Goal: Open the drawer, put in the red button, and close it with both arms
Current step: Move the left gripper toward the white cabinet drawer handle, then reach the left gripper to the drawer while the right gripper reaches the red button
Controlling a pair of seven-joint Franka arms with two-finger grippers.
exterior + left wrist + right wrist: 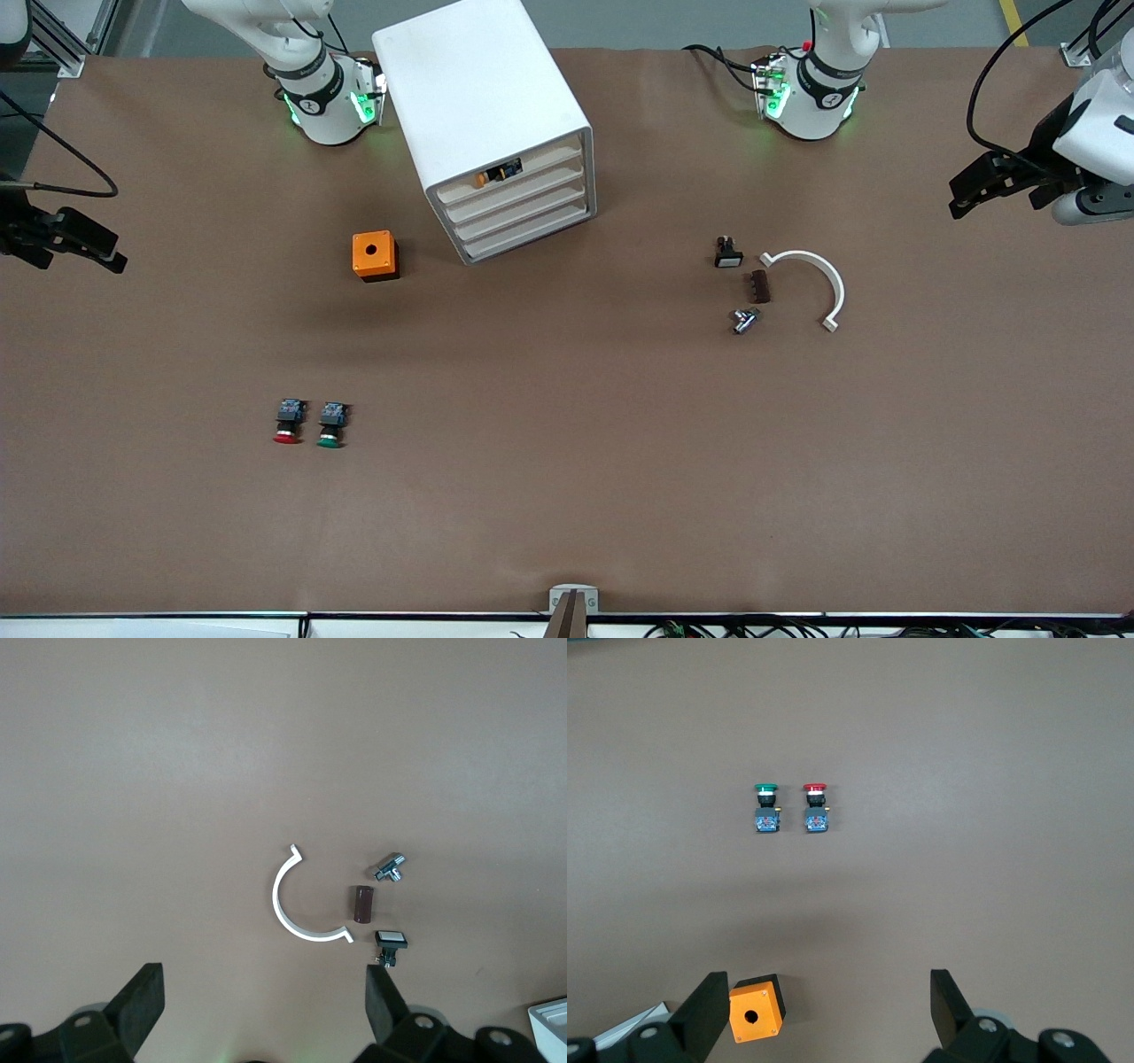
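The white cabinet (483, 97) stands between the arm bases with all four drawers shut. The drawer (516, 192) is second from its top. The red button (286, 424) lies on the table nearer the front camera, toward the right arm's end, beside its green-capped twin (330, 425). Both buttons show in the right wrist view, the red button (816, 806) and the green one (766, 806). My right gripper (111, 250) is open and empty over the right arm's end of the table. It also shows in the right wrist view (828, 1005). My left gripper (959, 200) is open and empty over the left arm's end, and shows in the left wrist view (263, 1001).
An orange box with a hole (375, 255) sits beside the cabinet. Toward the left arm's end lie a white curved piece (819, 275), a small black switch (727, 252), a brown block (759, 286) and a metal fitting (744, 320). A small part shows through the top drawer's slot (499, 172).
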